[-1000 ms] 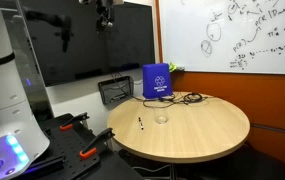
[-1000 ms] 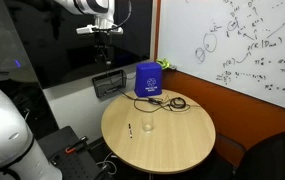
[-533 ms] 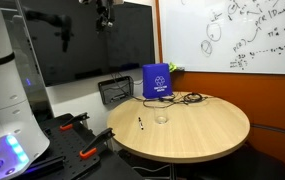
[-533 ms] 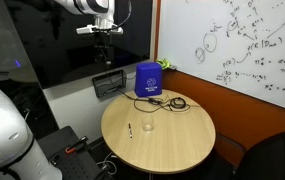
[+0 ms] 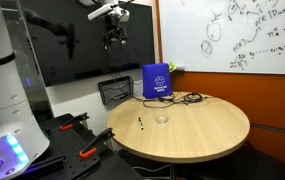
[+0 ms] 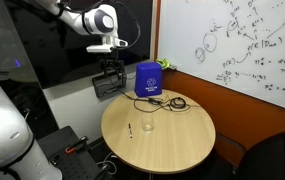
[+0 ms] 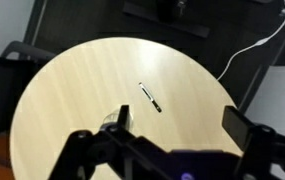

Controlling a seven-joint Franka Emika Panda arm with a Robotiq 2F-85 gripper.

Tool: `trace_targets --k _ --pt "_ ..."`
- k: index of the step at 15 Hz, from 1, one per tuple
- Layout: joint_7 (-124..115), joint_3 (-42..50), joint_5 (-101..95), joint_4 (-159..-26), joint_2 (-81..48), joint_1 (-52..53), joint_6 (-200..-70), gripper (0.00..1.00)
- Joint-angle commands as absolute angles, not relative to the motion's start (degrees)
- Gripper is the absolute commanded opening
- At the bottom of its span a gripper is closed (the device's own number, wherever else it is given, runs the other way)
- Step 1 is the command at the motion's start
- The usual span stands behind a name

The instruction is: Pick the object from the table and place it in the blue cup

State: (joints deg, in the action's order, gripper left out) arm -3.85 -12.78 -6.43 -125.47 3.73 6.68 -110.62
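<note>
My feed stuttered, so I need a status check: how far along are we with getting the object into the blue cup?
Done: nothing yet. The pen lies flat on the table, apart from the blue cup. In hand: the gripper hangs well above table level, open and empty. Left: descend, grasp the pen, carry it to the blue cup and release it inside.

A pale, wood-grained bench point(image 5: 207, 130) is shown under office light; a blue cup point(image 5: 156, 81) is marked with a white emblem; a cable point(image 5: 189, 98) is seen in black; a pen point(image 7: 150, 97) is rendered dark; the white whiteboard point(image 5: 242, 35) is covered in dark scribbles; the hand point(image 5: 113, 40) is pictured black.
</note>
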Motion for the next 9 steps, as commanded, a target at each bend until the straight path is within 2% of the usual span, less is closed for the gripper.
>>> trace_targets --k 1,4,9 --pt "4.6 -11.4 -10.3 -127.6 -1.2 7.7 -121.0 1.00" --pt "13.1 -11.2 -10.0 -128.2 -5.7 7.4 -129.8 1.00" --pt "13.6 -11.1 -9.3 -127.4 -7.4 7.6 -128.6 1.00"
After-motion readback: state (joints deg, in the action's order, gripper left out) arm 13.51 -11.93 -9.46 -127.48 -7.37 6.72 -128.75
